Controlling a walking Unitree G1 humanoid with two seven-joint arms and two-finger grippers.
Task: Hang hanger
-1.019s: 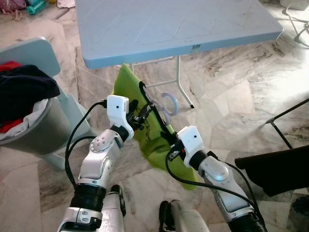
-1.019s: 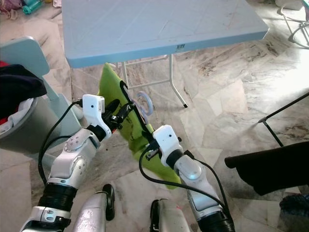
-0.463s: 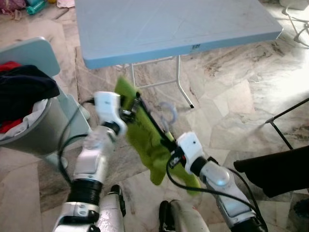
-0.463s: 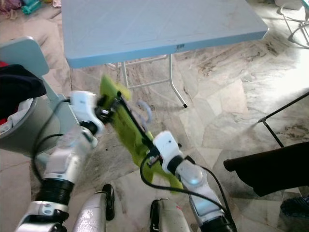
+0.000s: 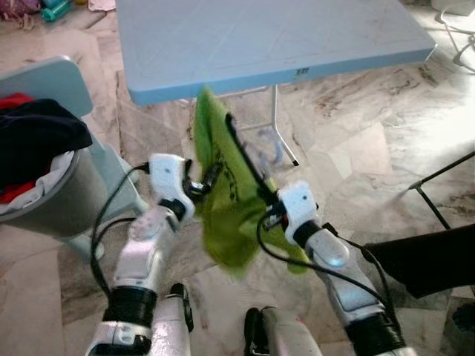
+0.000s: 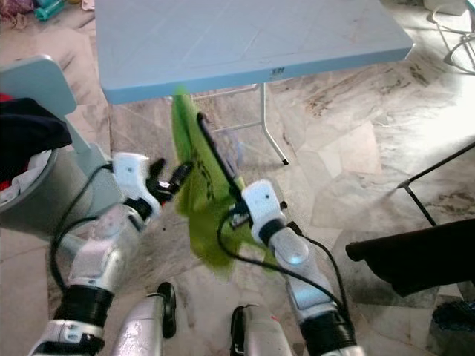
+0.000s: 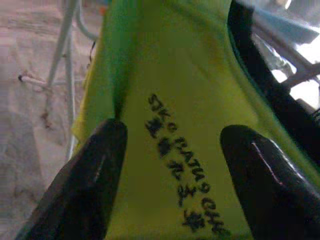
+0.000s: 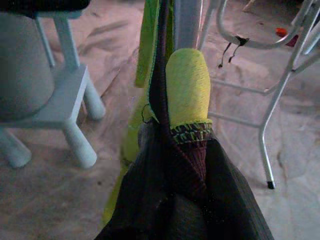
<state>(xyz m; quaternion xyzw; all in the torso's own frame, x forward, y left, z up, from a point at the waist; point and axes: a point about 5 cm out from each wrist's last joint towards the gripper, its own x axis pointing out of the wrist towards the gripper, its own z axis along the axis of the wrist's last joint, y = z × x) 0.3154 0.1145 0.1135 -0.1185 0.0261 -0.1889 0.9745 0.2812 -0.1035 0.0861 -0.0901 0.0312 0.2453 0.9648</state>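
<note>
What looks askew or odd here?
The green shirt on the hanger hangs steeply tilted and bunched: the right gripper clamps one end, while the open left gripper only faces the cloth.

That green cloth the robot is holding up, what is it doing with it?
The robot is holding a green shirt on a hanger in front of a blue folding table. Its right claw is shut on the shirt's edge and the hanger's end. Its left claw is open, fingers spread against the printed side. Nothing is hung up yet.
</note>
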